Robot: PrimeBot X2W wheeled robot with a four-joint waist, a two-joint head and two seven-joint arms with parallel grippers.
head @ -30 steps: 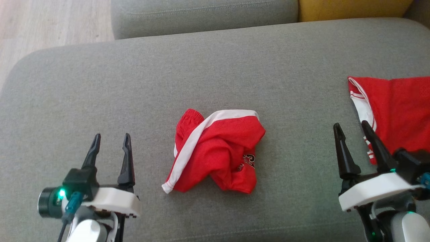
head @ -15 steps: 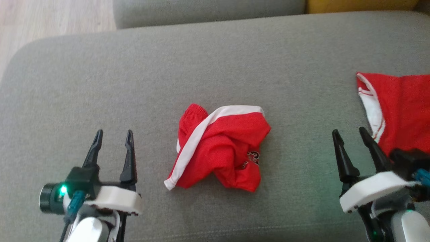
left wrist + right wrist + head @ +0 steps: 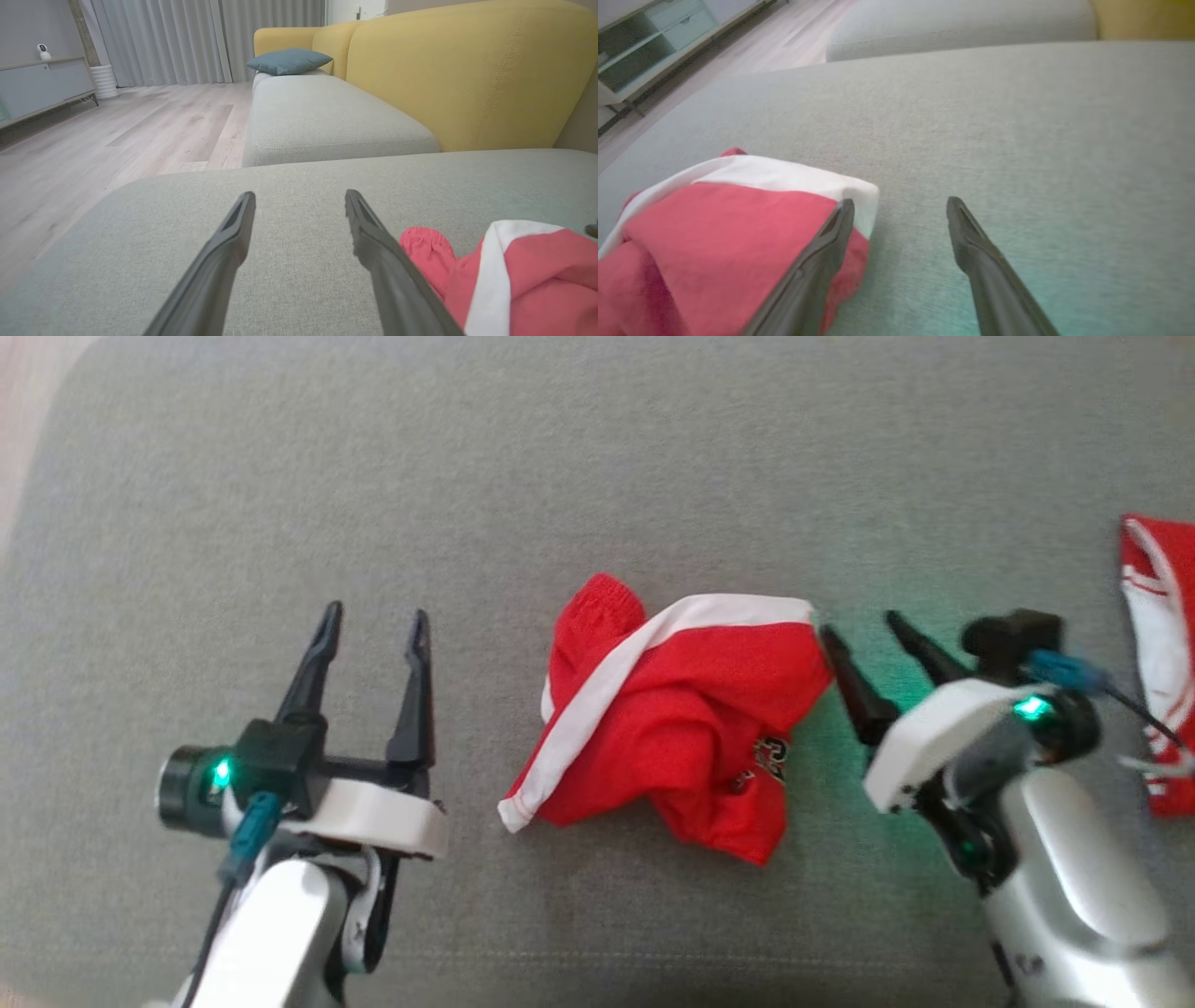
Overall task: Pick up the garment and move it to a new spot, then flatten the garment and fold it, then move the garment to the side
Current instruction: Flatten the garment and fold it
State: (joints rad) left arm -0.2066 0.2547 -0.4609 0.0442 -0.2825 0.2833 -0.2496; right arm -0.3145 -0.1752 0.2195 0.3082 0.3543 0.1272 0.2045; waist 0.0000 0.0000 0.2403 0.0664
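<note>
A crumpled red garment [image 3: 672,728] with a white stripe and dark lettering lies bunched on the grey cushion [image 3: 597,495]. It also fills the lower left of the right wrist view as the garment [image 3: 724,233], and sits at the lower right of the left wrist view as the garment [image 3: 504,270]. My right gripper [image 3: 859,630] is open at the garment's upper right corner, its left finger [image 3: 822,252] over the white-edged corner. My left gripper [image 3: 373,616] is open, well to the garment's left, with nothing between its fingers.
A second red and white garment [image 3: 1158,644] lies at the cushion's right edge. Beyond the cushion stand another grey seat [image 3: 322,116], a yellow backrest [image 3: 467,70] and a teal pillow [image 3: 288,60]. Wooden floor [image 3: 93,140] lies to the left.
My right gripper has swung left and forward to the garment's upper right corner. The head camera has tilted down and shifted, so everything sits further right. The left gripper stays open.
</note>
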